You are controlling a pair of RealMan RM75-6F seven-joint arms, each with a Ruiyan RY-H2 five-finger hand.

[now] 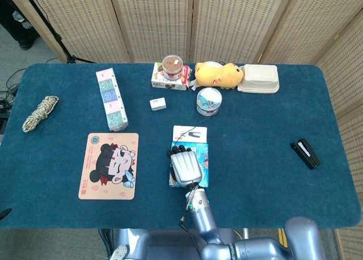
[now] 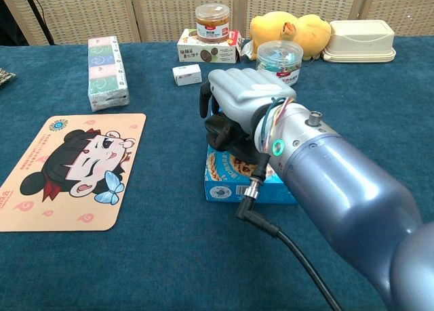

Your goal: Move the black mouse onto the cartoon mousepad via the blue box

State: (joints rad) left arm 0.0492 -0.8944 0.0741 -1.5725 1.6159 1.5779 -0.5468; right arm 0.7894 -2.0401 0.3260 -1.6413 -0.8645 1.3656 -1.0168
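Observation:
My right hand (image 1: 186, 168) grips the black mouse (image 2: 226, 131) from above and hovers over the left part of the blue cookie box (image 2: 228, 173), covering most of it. In the head view only the blue box's right edge (image 1: 203, 158) shows beside the hand. Whether the mouse touches the box cannot be told. The cartoon mousepad (image 1: 109, 165) lies flat to the left of the box with nothing on it, also in the chest view as the mousepad (image 2: 68, 169). My left hand is out of sight in the chest view; only a black fingertip shows at the head view's lower left edge.
A white card box (image 1: 190, 133) lies just behind the blue box. Further back stand a tissue pack (image 1: 112, 98), a small white box (image 1: 158, 104), a clear tub (image 1: 209, 101) and a yellow plush (image 1: 218, 74). A black stapler (image 1: 305, 153) lies at right, a rope (image 1: 39, 113) at far left.

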